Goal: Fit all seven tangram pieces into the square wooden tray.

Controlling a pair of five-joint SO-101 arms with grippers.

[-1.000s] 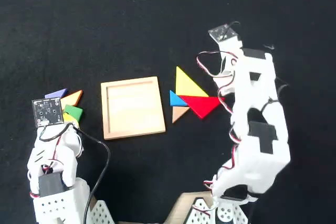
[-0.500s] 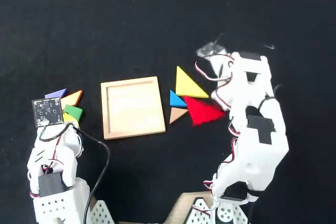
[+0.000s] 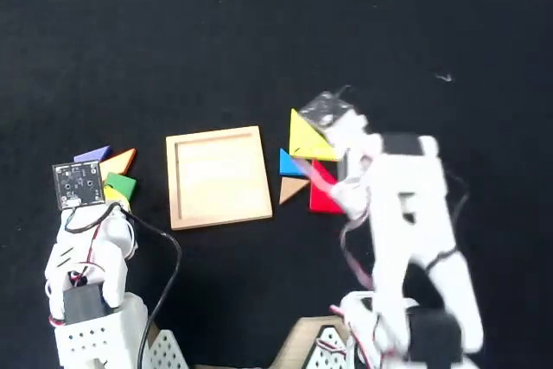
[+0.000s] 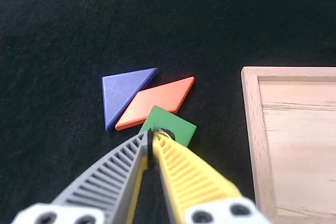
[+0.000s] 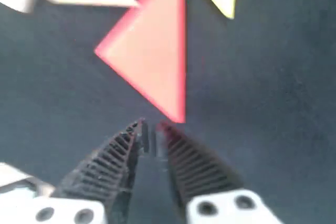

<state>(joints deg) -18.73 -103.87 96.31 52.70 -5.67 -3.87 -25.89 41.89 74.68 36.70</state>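
Observation:
The square wooden tray (image 3: 216, 176) lies empty at mid-table; its corner shows as tray (image 4: 294, 129). To its left lie a purple triangle (image 3: 93, 155) (image 4: 122, 92), an orange parallelogram (image 3: 122, 162) (image 4: 155, 102) and a green square (image 3: 122, 186) (image 4: 170, 125). My left gripper (image 4: 155, 136) is shut, its tips at the green square's near edge. Right of the tray sit a yellow triangle (image 3: 307, 138), a blue triangle (image 3: 289, 163), a tan triangle (image 3: 294, 187) and a red triangle (image 3: 321, 194) (image 5: 152, 56). My right gripper (image 5: 149, 128) is slightly open, just short of the red triangle's corner.
The right arm (image 3: 397, 205) leans over the red triangle and hides part of it from above. The left arm's base (image 3: 86, 308) stands at the front left. Black cloth covers the table, with open room behind the tray and far right.
The right arm has swung left and down from beside the pieces to above the red triangle, which seems to have shifted slightly toward the front. The left arm has kept still.

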